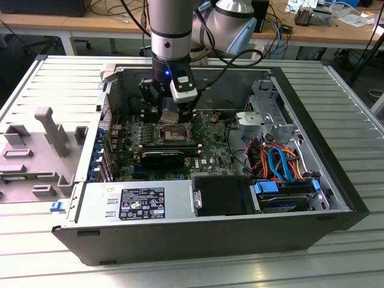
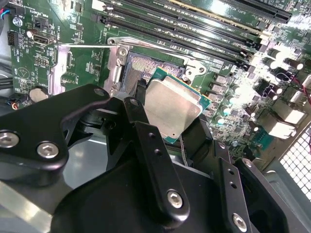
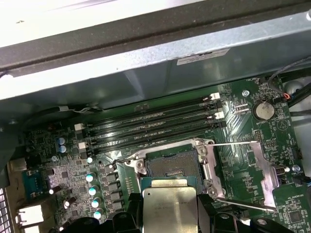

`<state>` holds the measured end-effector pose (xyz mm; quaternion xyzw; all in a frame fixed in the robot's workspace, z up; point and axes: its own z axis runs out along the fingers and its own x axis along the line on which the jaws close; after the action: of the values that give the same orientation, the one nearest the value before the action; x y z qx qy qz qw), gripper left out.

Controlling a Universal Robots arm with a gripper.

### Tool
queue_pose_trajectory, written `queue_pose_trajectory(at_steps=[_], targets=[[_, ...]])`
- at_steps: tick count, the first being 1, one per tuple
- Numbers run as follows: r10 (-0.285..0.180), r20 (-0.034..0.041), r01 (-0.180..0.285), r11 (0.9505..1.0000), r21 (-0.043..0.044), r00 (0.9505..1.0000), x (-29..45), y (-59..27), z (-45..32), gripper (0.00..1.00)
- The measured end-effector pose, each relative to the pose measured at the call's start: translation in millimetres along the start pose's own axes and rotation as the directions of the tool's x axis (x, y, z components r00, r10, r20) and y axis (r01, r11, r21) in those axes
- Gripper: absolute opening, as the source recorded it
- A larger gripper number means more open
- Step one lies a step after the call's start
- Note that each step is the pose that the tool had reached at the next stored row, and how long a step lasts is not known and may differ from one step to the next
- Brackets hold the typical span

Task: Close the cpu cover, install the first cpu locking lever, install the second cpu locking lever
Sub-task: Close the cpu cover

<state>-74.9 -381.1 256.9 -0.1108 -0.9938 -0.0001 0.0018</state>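
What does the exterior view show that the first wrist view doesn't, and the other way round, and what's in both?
Exterior view: the arm, grey power-supply box, blue drive caddies. First wrist view: the cpu cover lying open beside the socket, a coin battery. Both: the gripper holding a silvery chip over the board.

The arm (image 1: 171,30) is a thick round tube, shiny silver, with a pale grey joint (image 1: 231,24). Black cables (image 1: 204,36) hang beside it. A small blue light (image 1: 166,74) glows on its black wrist (image 1: 153,90), next to a little grey box (image 1: 183,90). The claw (image 2: 170,114) is black, with long flat fingers (image 2: 153,160) and round silver screws (image 2: 175,199).
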Motion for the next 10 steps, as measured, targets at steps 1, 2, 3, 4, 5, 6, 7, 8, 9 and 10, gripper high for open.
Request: queue_pose_trajectory(at_steps=[1, 2, 3, 4, 5, 6, 7, 8, 9, 10], targets=[[0.004, 0.0000, -0.004, 1.0000, 0.0001, 1.0000, 0.0, 0.0, 0.2, 0.55], [0.008, 0.0000, -0.008, 1.0000, 0.0001, 1.0000, 0.0, 0.0, 0.4, 0.55], [0.012, 0.0000, -0.012, 0.9999, 0.0001, 0.9999, 0.0, 0.0, 0.6, 0.55], [0.015, 0.0000, -0.015, 0.9999, 0.0002, 0.9999, 0.0, 0.0, 0.7, 0.55], [0.018, 0.0001, -0.018, 0.9998, 0.0002, 0.9998, 0.0, 0.0, 0.8, 0.55], [0.020, 0.0001, -0.020, 0.9998, 0.0002, 0.9998, 0.0, 0.0, 0.9, 0.55], [0.022, 0.0001, -0.022, 0.9997, 0.0002, 0.9997, 0.0, 0.0, 1.0, 0.55], [0.026, 0.0001, -0.026, 0.9997, 0.0002, 0.9997, 0.0, 0.0, 1.2, 0.55], [0.028, 0.0001, -0.028, 0.9996, 0.0003, 0.9996, 0.0, 0.0, 1.3, 0.55], [0.032, 0.0001, -0.032, 0.9995, 0.0003, 0.9995, 0.0, 0.0, 1.4, 0.55]])
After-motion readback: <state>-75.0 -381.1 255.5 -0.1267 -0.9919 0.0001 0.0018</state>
